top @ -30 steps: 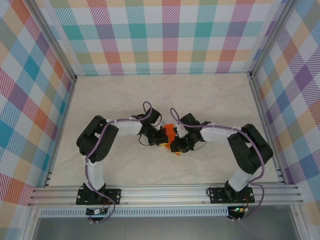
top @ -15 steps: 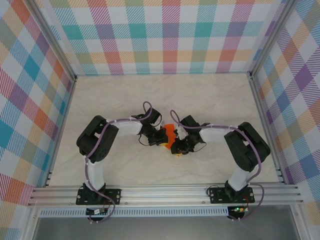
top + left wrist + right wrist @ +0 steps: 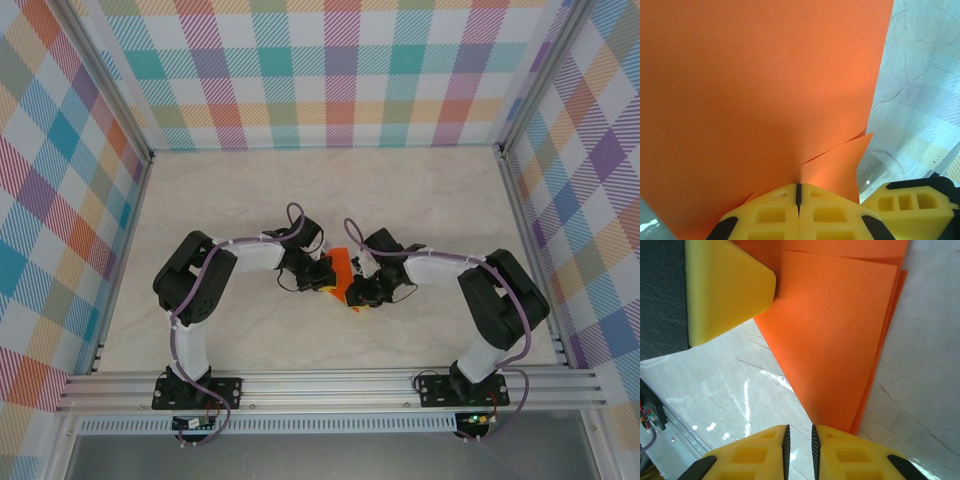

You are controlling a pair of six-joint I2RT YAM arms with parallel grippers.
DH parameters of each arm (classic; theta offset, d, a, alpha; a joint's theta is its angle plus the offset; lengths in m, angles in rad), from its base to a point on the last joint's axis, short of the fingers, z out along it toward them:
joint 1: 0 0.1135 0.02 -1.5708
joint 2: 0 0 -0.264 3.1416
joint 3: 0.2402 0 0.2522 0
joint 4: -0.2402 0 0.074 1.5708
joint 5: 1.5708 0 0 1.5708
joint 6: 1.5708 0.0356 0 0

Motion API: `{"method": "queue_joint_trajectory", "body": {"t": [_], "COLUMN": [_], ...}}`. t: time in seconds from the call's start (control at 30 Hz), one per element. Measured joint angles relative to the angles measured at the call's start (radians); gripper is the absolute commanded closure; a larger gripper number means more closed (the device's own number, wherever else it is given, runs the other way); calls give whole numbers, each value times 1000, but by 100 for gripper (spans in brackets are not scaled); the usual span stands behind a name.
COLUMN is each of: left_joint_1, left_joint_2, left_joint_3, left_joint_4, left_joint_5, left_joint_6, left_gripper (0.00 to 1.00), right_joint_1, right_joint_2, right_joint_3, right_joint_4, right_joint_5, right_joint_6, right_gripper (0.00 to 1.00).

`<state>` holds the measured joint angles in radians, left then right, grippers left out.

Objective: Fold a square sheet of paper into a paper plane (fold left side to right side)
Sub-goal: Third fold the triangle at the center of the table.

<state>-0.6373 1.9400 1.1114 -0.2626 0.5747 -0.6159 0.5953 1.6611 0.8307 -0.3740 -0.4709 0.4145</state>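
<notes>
Left gripper, top view: faces right gripper at centre, thin bright orange square sheet of paper between them. Left wrist: jaws clamped on sheet, which spreads toward 12 o'clock. Right wrist: jaws narrowly apart, sheet corner reaching them at 1 o'clock; left gripper's finger at 10 o'clock.

Orange paper, yellow fingers, pale marbled table

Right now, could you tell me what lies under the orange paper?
The pale marbled tabletop shows past the edges of the folded orange paper. Whatever lies directly beneath is covered by the sheet itself.
</notes>
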Motion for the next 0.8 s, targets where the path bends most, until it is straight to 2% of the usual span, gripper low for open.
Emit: {"method": "queue_joint_trajectory", "body": {"t": [0.2, 0.8], "left_joint_1": [0, 0], "left_joint_2": [0, 0], "left_joint_3": [0, 2], "left_joint_4": [0, -5], "left_joint_5": [0, -2], "left_joint_6": [3, 4], "left_gripper": [100, 100], "right_joint_1": [6, 13], "right_joint_2": [-1, 61], "right_joint_3": [15, 45], "right_joint_4": [-21, -56], "right_joint_5": [2, 44], "right_joint_6": [-11, 46], "right_gripper": [89, 91]}}
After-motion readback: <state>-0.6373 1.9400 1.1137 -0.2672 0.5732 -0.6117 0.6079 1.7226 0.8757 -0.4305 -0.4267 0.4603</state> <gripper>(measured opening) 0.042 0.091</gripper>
